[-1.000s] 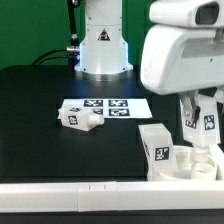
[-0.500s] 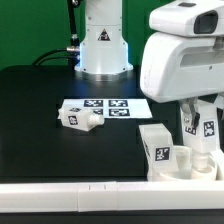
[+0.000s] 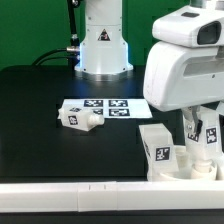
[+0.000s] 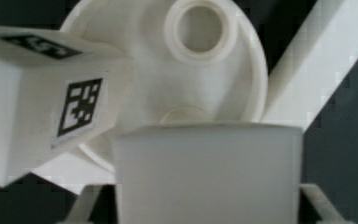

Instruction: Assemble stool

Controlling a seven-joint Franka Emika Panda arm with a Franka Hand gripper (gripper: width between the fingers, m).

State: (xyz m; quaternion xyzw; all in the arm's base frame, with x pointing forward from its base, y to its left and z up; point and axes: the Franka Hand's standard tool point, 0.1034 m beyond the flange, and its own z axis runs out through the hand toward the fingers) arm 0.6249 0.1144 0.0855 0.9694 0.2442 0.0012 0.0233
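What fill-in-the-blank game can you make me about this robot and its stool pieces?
1. The tabletop is coloured ____.
2. The pincer grips a white tagged ____ of the stool.
3. A loose leg lies at the end of the marker board on the exterior view's ____.

Missing words: black; leg; left.

Marker board (image 3: 112, 107) flat on blk table (image 3: 40, 135), green bkgd (image 3: 30, 30).
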